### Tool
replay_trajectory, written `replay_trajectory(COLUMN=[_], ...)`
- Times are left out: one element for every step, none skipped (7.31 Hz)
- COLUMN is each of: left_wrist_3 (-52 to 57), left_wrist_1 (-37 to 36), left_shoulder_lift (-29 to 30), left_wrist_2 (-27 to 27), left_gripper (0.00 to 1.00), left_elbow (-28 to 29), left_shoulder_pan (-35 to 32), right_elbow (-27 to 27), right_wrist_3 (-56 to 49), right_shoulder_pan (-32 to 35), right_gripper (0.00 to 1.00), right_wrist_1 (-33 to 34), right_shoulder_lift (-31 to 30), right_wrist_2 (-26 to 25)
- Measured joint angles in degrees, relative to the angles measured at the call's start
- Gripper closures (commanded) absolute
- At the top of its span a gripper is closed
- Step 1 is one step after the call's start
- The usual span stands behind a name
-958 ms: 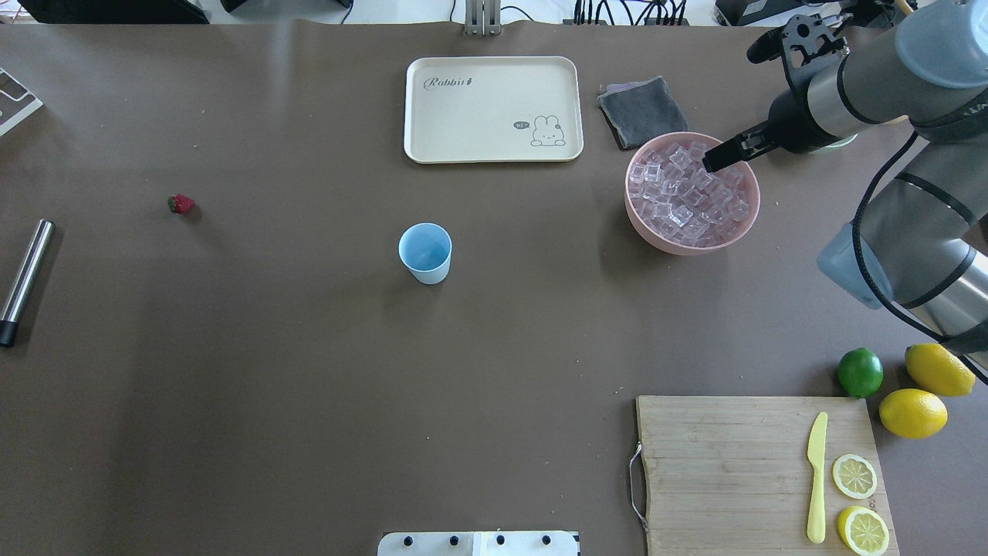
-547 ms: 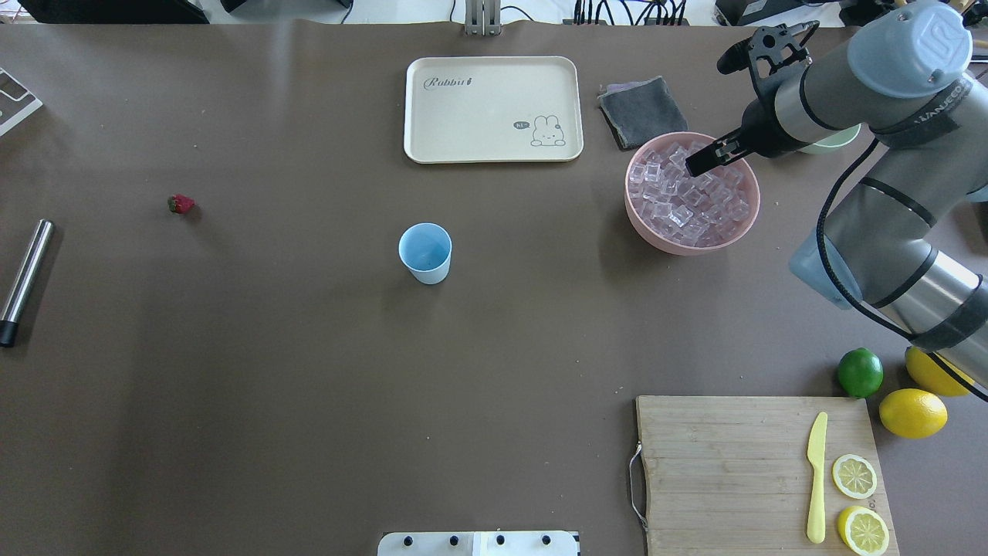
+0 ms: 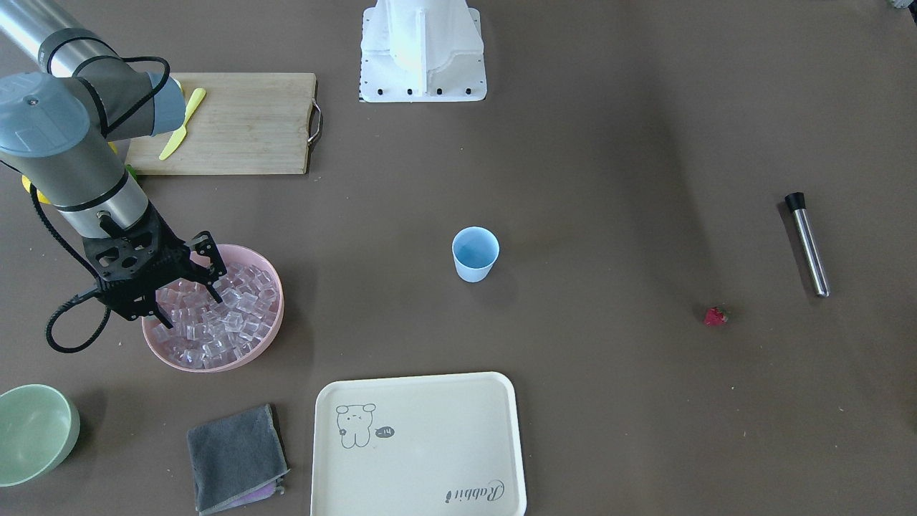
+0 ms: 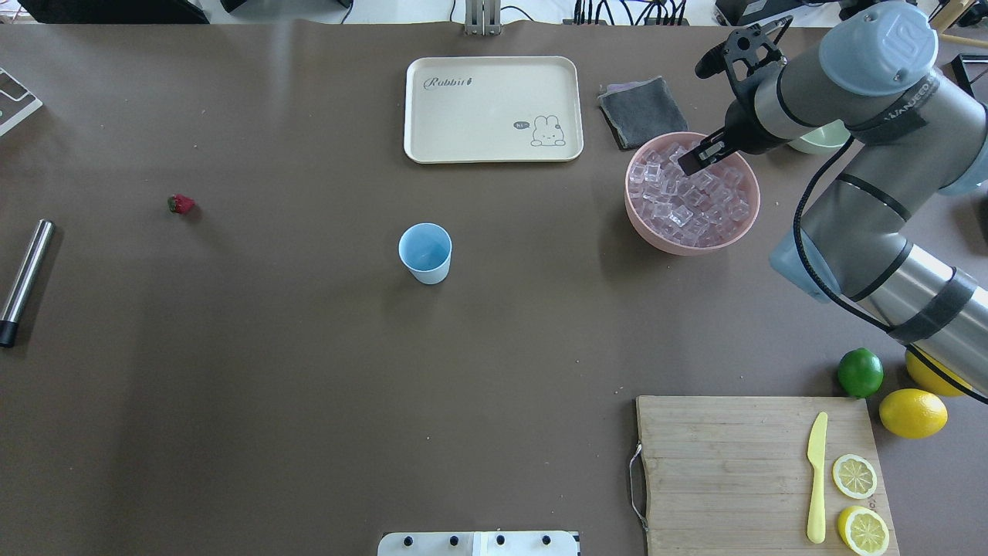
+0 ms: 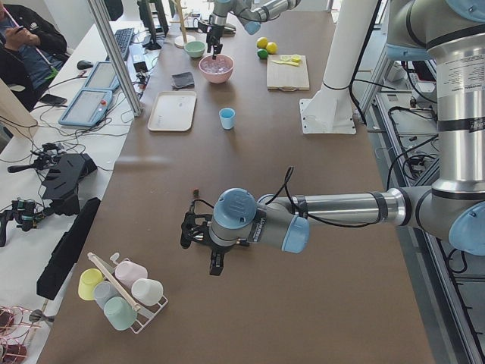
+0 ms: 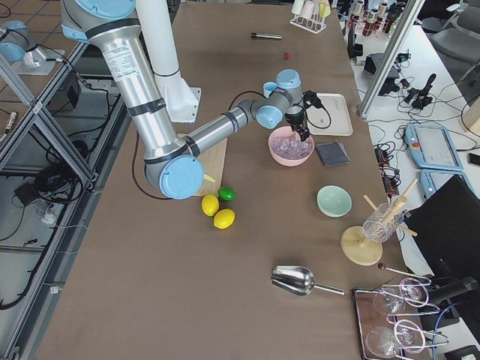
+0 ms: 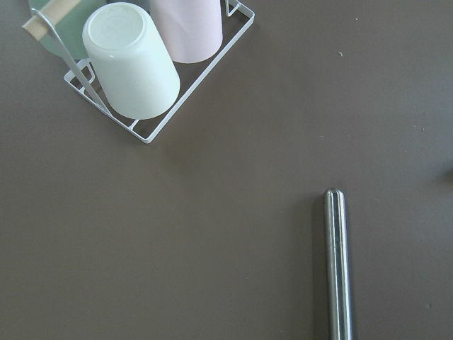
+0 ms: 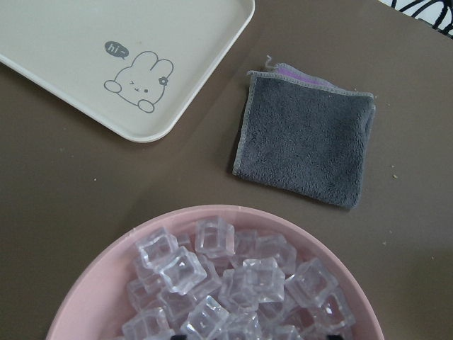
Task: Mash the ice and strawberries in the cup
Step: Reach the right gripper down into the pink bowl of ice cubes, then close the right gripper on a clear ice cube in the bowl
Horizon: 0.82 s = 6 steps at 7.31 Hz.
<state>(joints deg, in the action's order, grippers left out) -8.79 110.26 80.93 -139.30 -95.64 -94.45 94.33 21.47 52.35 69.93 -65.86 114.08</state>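
Though empty, cup [image 4: 424, 252]; ice [image 4: 683, 202] in pink bowl [image 4: 662, 245].

I see the right gripper [image 6: 301, 133] over the ice [image 6: 289, 147] in the pink bowl [image 6: 289, 160]. A gray cloth [image 6: 332, 153] lies just beside the bowl; a pale green bowl [image 6: 334, 201] sits apart.

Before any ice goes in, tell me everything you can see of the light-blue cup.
The cup is a small light-blue tumbler, plastic by its look, tapered toward the base, with no handle. It stands upright, mouth up, and looks empty inside. It sits alone near the middle of the brown table, apart from the cream tray farther from the robot. Nothing touches it but the tabletop.
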Motion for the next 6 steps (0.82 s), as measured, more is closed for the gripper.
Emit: replay_trajectory(left_wrist_3=[0.0,0.0,0.0,0.0,0.0,0.0], left_wrist_1=[0.0,0.0,0.0,0.1,0.1,0.1], left_shoulder_lift=[0.0,0.0,-0.1,-0.1,-0.1,-0.2], left_wrist_2=[0.0,0.0,0.0,-0.1,-0.1,-0.1], left_gripper=[0.01,0.01,0.01,0.01,0.01,0.01], left_elbow=[0.0,0.0,-0.1,-0.2,-0.3,-0.4], left_shoulder_pan=[0.0,-0.1,-0.2,-0.4,-0.8,-1.5], right_elbow=[-1.1,-1.5,-1.5,-1.8,-2.4,-3.4], right_wrist_3=[-2.1,-2.8,-3.2,-3.7,-4.0,-4.1], right_shoulder_pan=[-0.3,-0.7,-1.0,-1.4,-2.4,-3.7], right_gripper=[0.31,0.31,0.30,0.31,0.32,0.39], right_wrist_1=[-0.1,-0.1,-0.4,-1.4,-2.9,-3.8], right_shoulder_lift=[0.7,1.1,1.3,1.7,2.4,3.6], right_wrist_2=[0.0,-0.1,-0.1,-0.5,-1.9,-3.6])
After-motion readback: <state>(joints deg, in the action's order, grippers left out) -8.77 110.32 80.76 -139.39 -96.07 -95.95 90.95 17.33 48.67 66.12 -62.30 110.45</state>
